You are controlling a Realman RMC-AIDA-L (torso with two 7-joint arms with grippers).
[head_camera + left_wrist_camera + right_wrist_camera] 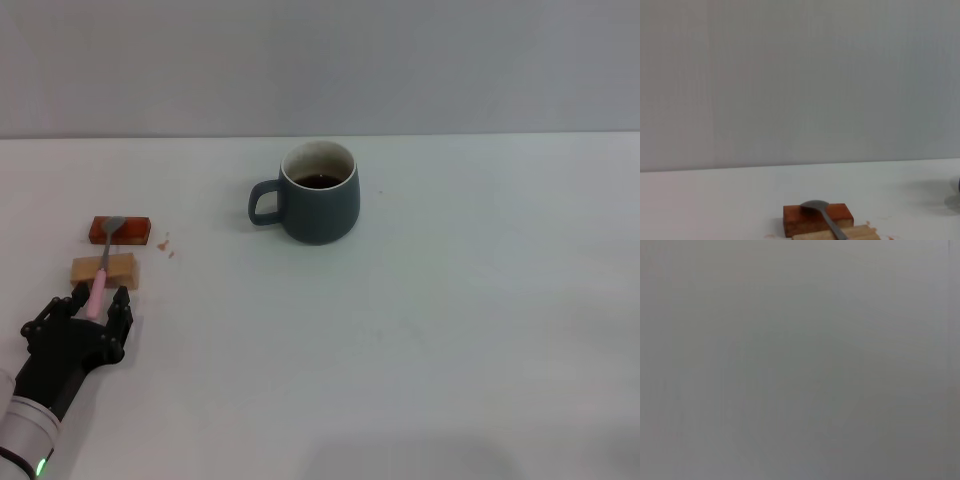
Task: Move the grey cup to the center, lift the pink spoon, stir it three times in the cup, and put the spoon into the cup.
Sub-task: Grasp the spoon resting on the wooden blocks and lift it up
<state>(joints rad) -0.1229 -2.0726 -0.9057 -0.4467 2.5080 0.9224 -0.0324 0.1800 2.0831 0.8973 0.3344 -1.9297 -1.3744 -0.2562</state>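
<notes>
Just ahead of the left claw [95,300], the small slim pink spoon [100,275] w/ pale pink handle and grey metal neck lies bridged over two blocks: handle on the near tan wooden block [105,271], bowl on the far red-brown block [120,230]. That propping keeps the handle clear of the white counter [420,330], presumably so fingers can get around it. The black fingers [122,302] sit either side of the handle's near end; claw looks spread around it, not yet pinching, though I can't be sure of contact. A few reddish crumbs lie beside the blocks.

Well off to the claw's far right stands the dark blue-grey ceramic mug [318,195], cream rim, dark liquid inside, loop handle facing the spoon side. It seems about mid-counter already, so that step looks done; spoon lift is the one in hand.

Right claw: not in view; its wrist cam shows only blank grey.
</notes>
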